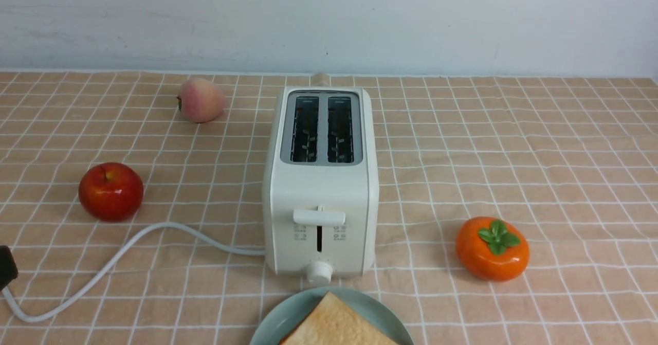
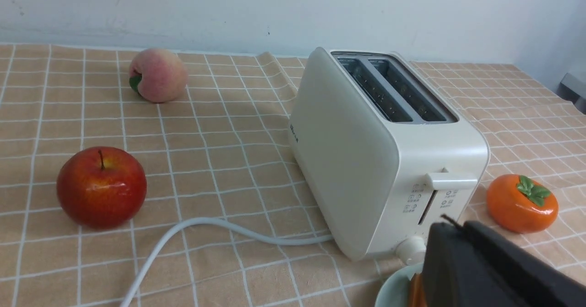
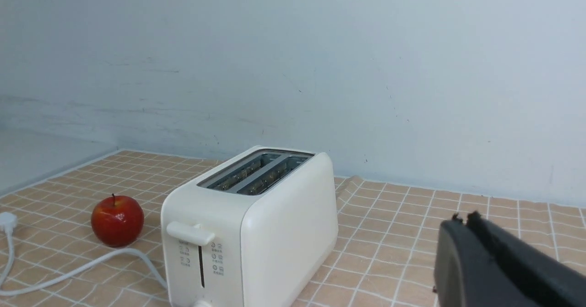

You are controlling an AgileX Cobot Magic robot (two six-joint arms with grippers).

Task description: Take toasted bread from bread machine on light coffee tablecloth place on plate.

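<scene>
On the plate (image 1: 277, 320) lies the toasted bread (image 1: 334, 325); bread machine (image 1: 318, 191) empty
So left gripper (image 2: 455, 224), right gripper (image 3: 463, 219) sit closed, holding nothing

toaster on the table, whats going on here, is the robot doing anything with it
The robot's job is to get toast out of the toaster and onto the plate. Both slots look empty, and toasted bread lies on the plate just in front of the toaster, partly cut off by the frame. The left gripper and right gripper are both shut and hold nothing, so the job looks about done.
</scene>
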